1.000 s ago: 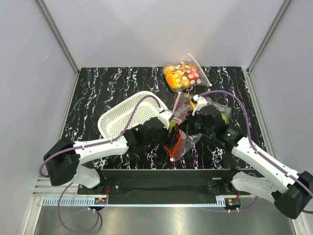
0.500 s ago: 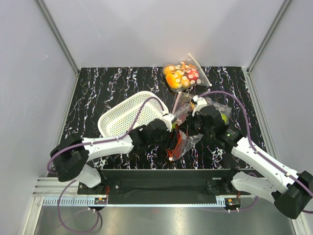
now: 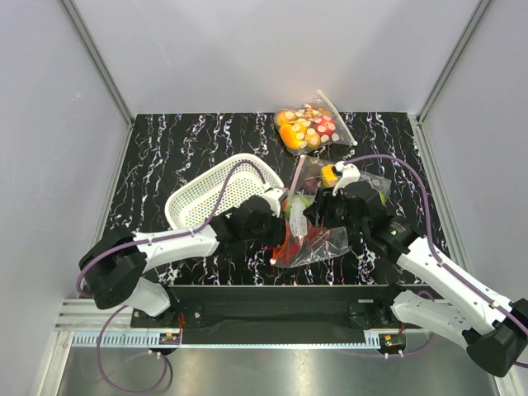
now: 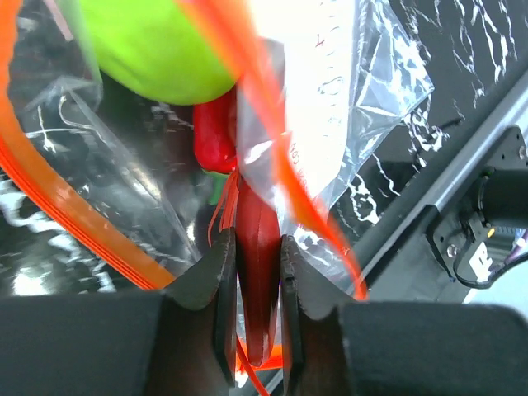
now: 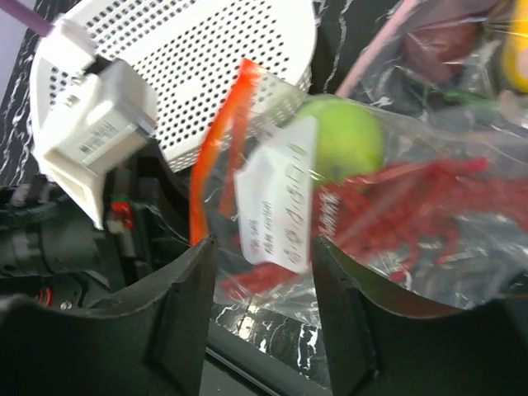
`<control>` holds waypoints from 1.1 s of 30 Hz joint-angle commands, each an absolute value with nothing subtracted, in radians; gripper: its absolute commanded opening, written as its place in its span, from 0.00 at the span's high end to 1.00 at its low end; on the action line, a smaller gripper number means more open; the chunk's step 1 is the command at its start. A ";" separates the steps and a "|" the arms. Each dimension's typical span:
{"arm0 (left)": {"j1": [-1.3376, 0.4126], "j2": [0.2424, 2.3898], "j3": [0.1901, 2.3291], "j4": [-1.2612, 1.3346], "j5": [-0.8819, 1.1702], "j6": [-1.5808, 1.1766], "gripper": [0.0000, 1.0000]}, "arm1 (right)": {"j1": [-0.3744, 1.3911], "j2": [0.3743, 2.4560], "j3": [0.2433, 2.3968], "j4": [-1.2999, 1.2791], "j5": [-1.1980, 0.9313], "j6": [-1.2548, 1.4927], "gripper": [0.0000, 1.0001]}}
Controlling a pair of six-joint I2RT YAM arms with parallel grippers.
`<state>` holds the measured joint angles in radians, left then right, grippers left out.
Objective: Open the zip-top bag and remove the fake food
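The zip-top bag [image 3: 320, 242] lies crumpled on the table between the two arms, its orange-red zip strip [image 4: 58, 216] gaping open. My left gripper [image 4: 258, 252] reaches into the mouth and is shut on a flat red part of the lobster [image 4: 256, 202]. Just beyond its fingers sit the green apple [image 4: 157, 41] and the red chili pepper [image 4: 213, 136]. My right gripper [image 5: 264, 264] hovers open over the bag and touches nothing. Through the plastic it sees the apple [image 5: 345, 136] and the lobster [image 5: 400, 206].
A white perforated basket [image 3: 213, 194] stands left of the bag, against the left arm. A polka-dotted bag of fruit [image 3: 309, 128] lies at the back. Another clear bag [image 3: 367, 183] lies under the right arm. The table's front edge is close below the bag.
My left gripper has closed on the lobster inside the bag mouth. My right gripper has opened and let go of the bag, which has sagged onto the table toward the front.
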<state>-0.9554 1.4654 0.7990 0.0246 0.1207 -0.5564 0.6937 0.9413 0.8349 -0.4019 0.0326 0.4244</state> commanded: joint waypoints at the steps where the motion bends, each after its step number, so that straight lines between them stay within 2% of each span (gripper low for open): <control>1: -0.904 1.390 0.773 0.061 0.120 -0.552 1.00 | 0.699 0.908 0.835 -0.443 0.159 0.429 0.42; 5: -0.851 1.341 0.736 0.074 0.149 -0.552 1.00 | 0.699 0.908 0.810 -0.505 0.213 0.459 0.32; 9: -0.816 1.307 0.713 0.066 0.166 -0.542 1.00 | 0.696 0.920 0.770 -0.537 0.259 0.511 0.16; 16: -0.778 1.269 0.696 0.071 0.210 -0.540 1.00 | 0.696 1.001 0.742 -0.526 0.314 0.554 0.08; 26: -0.756 1.241 0.683 0.089 0.270 -0.546 1.00 | 0.661 1.107 0.669 -0.307 0.270 0.505 0.11; 32: -0.738 1.227 0.675 0.113 0.290 -0.551 1.00 | 0.643 1.178 0.624 -0.242 0.192 0.515 0.29; 33: -0.736 1.224 0.672 0.120 0.290 -0.552 1.00 | 0.634 1.186 0.620 -0.239 0.175 0.517 0.36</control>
<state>-0.7467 1.2736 0.6762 0.0032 0.2520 -0.5507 0.6518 1.1683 0.6388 -0.3134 0.2195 0.5137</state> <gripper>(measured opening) 0.244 0.688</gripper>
